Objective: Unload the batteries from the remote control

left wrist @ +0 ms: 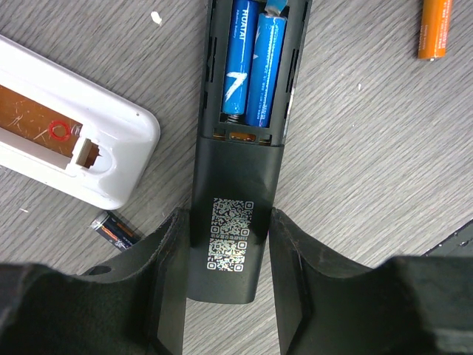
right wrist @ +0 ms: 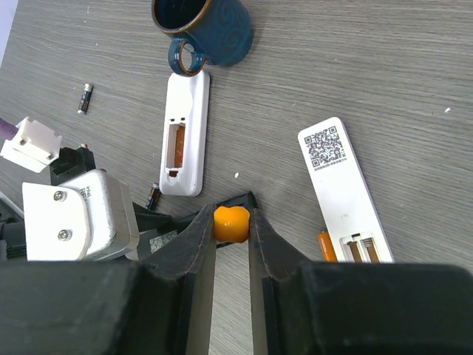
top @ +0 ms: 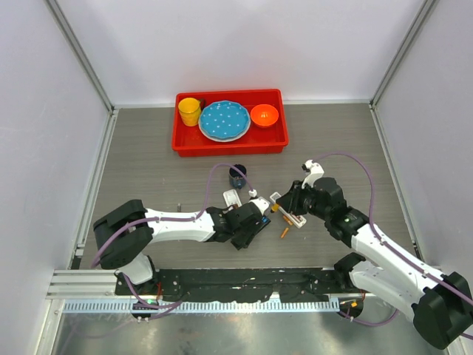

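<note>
Two blue batteries (left wrist: 266,70) lie side by side in the open bay of the black remote (left wrist: 235,166), just ahead of the left fingers (left wrist: 174,248). These are clamped on that remote's closed end, QR label between them; judged a steadying hold, bay upward for prying. Right fingers (right wrist: 201,240): closed on the orange handle of a screwdriver (right wrist: 231,225), aimed down at the same remote. Its shaft and tip are hidden behind the handle, so contact with a cell cannot be told. Beside the left fingers: white remote (left wrist: 81,148), bay empty; one dark grey battery (left wrist: 114,231), one end lost at a finger's edge; one orange battery (left wrist: 434,29), cropped by the frame. Beyond the right fingers: second white remote (right wrist: 344,188), blue mug (right wrist: 203,26). All rest on the bench (top: 148,177).
</note>
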`<state>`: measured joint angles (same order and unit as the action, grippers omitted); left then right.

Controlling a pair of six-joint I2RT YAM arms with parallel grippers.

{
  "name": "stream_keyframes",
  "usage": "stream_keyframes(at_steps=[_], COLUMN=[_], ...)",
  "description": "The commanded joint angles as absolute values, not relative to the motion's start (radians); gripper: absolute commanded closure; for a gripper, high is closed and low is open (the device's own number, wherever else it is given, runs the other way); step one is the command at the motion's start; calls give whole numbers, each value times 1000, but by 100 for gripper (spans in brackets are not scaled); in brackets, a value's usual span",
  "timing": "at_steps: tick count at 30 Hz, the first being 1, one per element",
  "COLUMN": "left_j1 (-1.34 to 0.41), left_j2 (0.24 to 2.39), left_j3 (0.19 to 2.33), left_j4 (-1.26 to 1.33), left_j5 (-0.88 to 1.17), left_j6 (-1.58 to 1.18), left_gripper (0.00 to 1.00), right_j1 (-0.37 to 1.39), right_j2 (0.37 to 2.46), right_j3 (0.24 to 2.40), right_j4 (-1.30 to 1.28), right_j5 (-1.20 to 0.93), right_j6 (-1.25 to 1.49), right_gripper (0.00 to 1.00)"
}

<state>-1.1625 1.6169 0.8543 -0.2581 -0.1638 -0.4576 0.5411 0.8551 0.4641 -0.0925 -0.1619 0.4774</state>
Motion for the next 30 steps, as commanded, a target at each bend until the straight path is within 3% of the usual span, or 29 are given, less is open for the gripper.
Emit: stream_keyframes(at_steps=[1,12,30], left_j1=[-1166,-1166,-1166], left_j2=[1695,1689,1686], left_j3=[828,827,830], left_j4=[-247,-258,-264], left_j5=[-92,-95,-92], left_j6=[-477,-476,-472], left_gripper=[100,100,100], right_j1=[554,554,554], right_j2=[827,842,930], right_j3=[517,541,526], right_j4=[-40,-118,24], right_j5=[-261,-72,-75], right_j6=[546,460,463], right_gripper=[99,99,99])
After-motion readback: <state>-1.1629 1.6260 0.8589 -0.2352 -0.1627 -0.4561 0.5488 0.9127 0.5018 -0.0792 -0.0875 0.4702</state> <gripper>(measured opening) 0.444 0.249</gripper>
